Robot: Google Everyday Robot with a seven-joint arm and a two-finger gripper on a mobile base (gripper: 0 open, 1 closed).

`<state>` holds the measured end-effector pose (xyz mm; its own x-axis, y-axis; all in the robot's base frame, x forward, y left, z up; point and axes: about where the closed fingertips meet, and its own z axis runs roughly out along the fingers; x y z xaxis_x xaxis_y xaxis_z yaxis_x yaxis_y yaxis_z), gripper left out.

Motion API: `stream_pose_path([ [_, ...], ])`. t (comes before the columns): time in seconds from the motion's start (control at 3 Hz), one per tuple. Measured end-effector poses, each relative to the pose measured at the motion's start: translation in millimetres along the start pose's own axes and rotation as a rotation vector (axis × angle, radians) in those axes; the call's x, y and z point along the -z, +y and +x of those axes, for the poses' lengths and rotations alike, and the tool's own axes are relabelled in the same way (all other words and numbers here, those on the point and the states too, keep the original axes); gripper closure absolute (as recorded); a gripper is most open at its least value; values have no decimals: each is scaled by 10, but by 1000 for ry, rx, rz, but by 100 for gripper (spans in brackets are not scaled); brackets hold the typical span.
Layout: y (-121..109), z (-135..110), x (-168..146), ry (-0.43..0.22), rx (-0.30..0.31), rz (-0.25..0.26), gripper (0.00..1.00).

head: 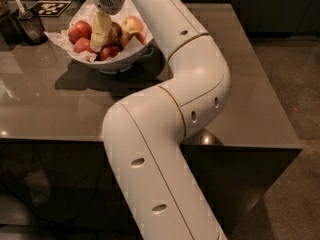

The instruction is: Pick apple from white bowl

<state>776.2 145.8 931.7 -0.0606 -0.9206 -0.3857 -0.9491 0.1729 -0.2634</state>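
The grey table (260,84) fills most of the view, its glossy top running from 9 o'clock across to 3 o'clock. My white arm (165,134) rises from 6 o'clock, bends at the middle of the view and reaches back towards 11 o'clock, passing over the table's near edge.

At 11 o'clock the white bowl (122,61) stands on the table, lined with crumpled white paper (56,37) that spills over its rim on the 9 o'clock side. My wrist hangs over the bowl, and my gripper (100,45) points down at a slant into it, low among the fruit. Whether it is wide, narrow or closed on anything I cannot tell, since it shows only as 1 pale yellow shape.

The apple (133,24), red running into golden yellow, lies in the bowl at about 2 o'clock from my gripper, against the far rim and close under my forearm. It is near the gripper but not at it: 1 darker apple (116,32) sits between them. At 9 o'clock from my gripper lie 2 red apples (80,31), 1 behind the other, and another small dark red apple (109,52) lies just beside its tip, toward 5 o'clock.

Beyond the bowl, at the view's 10 o'clock, stand a dark container (31,27) holding a utensil and a black-and-white marker card (50,7).
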Motion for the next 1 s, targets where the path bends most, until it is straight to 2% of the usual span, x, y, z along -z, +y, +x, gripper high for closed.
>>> stream_pose_path([
  [0.67,4,-17,-65,-6,14,-6,0],
  [1.0,22,40,-140,-10,7,-27,0],
])
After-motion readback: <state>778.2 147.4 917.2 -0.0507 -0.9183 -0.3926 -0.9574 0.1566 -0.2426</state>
